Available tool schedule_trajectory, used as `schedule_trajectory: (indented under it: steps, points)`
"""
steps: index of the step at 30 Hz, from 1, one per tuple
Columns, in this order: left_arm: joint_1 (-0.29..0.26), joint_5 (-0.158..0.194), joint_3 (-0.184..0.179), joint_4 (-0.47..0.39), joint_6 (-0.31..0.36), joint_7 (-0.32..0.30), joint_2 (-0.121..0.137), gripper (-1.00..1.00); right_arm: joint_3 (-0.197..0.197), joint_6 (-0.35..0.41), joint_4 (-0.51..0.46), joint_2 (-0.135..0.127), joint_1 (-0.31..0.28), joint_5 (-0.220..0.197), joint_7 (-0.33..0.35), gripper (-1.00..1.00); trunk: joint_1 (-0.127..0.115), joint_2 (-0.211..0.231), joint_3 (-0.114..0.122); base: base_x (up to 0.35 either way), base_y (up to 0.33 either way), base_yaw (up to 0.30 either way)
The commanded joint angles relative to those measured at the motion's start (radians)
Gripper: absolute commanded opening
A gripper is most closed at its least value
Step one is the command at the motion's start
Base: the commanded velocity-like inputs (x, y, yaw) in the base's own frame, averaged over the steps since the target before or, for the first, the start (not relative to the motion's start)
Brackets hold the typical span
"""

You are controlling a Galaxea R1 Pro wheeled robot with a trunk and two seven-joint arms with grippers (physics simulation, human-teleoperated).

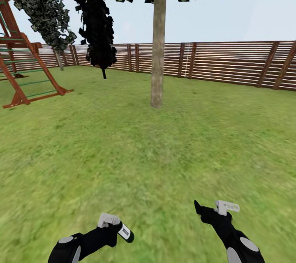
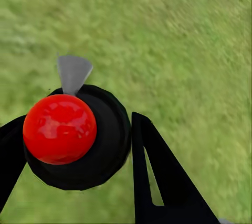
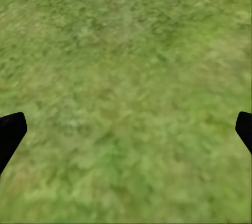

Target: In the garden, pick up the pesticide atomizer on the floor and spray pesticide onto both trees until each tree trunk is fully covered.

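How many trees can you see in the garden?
3. One thick trunk stands mid-lawn straight ahead; a dark, thin-stemmed one and a leafy one stand by the fence. More may be hidden.

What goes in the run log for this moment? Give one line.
left end effector: shut on spray bottle | right end effector: open, empty | tree trunk: ahead across grass, no spray seen

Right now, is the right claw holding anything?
No, the right claw is open, with only grass between its dark fingertips.
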Motion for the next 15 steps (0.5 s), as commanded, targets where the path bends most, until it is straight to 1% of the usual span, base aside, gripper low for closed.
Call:
schedule_trajectory:
  steps: [1,15]
  points:
    - [-0.001,-0.008,0.003,-0.001,0.004,-0.007,-0.001,-1.0,0.002,0.003,-0.002,-0.001,0.0,-0.01,-0.01,1.0,0.001,0.0,-0.001,0.342,0.0,0.0]
    - [-0.001,-0.008,0.003,-0.001,0.004,-0.006,-0.001,-1.0,0.003,0.003,-0.001,-0.001,0.0,-0.01,-0.01,1.0,0.001,0.0,-0.001,0.342,0.0,0.0]
